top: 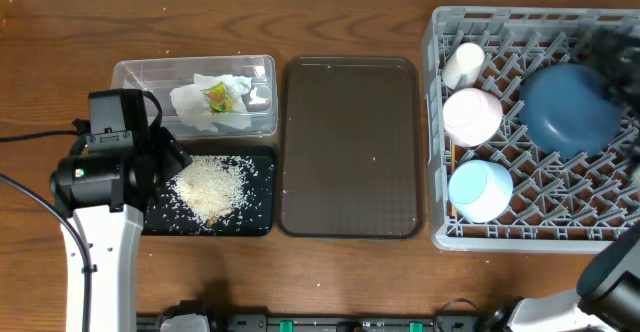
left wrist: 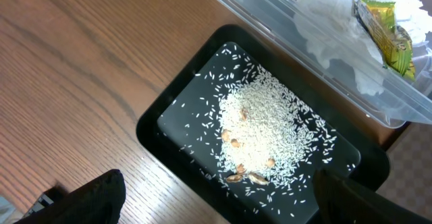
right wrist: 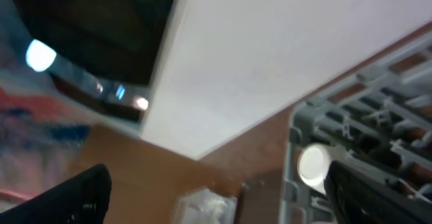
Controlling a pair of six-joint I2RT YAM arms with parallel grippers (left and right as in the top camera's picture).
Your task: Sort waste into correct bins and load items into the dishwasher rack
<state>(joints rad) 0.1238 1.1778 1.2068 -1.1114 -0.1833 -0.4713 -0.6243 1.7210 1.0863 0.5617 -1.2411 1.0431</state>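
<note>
- Overhead view is showing the wooden desk (top: 60, 32) with the clear tub (top: 130, 72) sitting at the back left and the black tray (top: 262, 222) lying just in front of it, the two nearly touching.
- Crumpled white napkin (top: 190, 107) is lying inside the clear tub, with the yellow-green wrapper (top: 216, 97) resting on top of it.
- Wrapper is carrying printed marks in the left wrist view, but the writing is coming out too small to read; no brand can be told.
- Rice (top: 210, 187) is lying heaped in the middle of the black tray with stray grains scattered around; a few tan bits (left wrist: 246, 177) are sitting at the near edge of the heap.
- Brown serving tray (top: 350, 147) is lying between the bins and the grey rack (top: 435, 122).
- Rack is holding the white cup (top: 463, 65) at its back left, the pink bowl (top: 472, 115) just in front of it, the light-blue bowl (top: 481, 190) nearer the front, and the dark-blue bowl sitting to their right.
- Left gripper (left wrist: 217, 180) is hovering over the black tray, fingers spread wide apart, holding nothing.
- Right gripper (right wrist: 216, 183) is hanging above the rack's back right corner, fingers wide apart and gripping nothing; that view is blurring badly, with only the cup and the lattice coming through.
- No labels are showing on the bins, the rack or the dishes.
</note>
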